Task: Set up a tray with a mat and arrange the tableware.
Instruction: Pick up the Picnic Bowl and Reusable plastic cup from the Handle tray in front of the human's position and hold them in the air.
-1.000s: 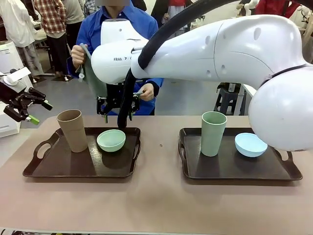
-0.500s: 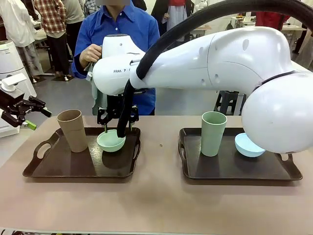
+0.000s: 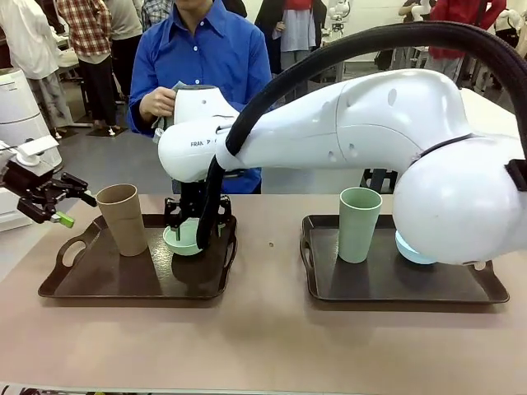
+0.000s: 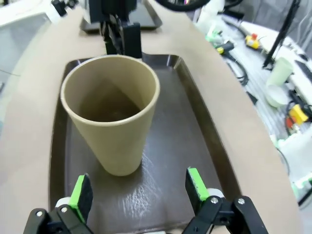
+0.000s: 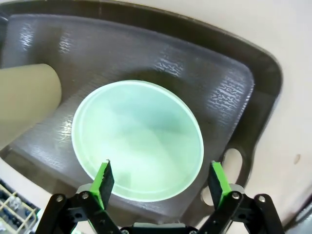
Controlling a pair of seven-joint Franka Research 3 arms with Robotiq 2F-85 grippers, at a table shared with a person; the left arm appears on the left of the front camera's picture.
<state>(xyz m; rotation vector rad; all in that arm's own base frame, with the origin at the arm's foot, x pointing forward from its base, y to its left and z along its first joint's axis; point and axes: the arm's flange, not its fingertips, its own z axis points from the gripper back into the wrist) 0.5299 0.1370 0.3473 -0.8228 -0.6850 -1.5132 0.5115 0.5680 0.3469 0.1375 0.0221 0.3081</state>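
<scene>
We see mint bowl (image 5: 137, 140): round, glossy, empty, on dark tray (image 5: 243, 83). Right gripper (image 5: 161, 176) over it, left gripper (image 4: 139, 187): jaws wide, nothing held.

The right gripper (image 3: 196, 233) has descended onto the mint green bowl (image 5: 136, 131). Its open fingers (image 5: 104, 176) now stand just above the bowl's near rim. The left gripper (image 3: 74, 208) has dipped slightly lower beside the tan cup (image 3: 123, 218). The person's hand (image 3: 156, 103) has stayed at chest height.
</scene>
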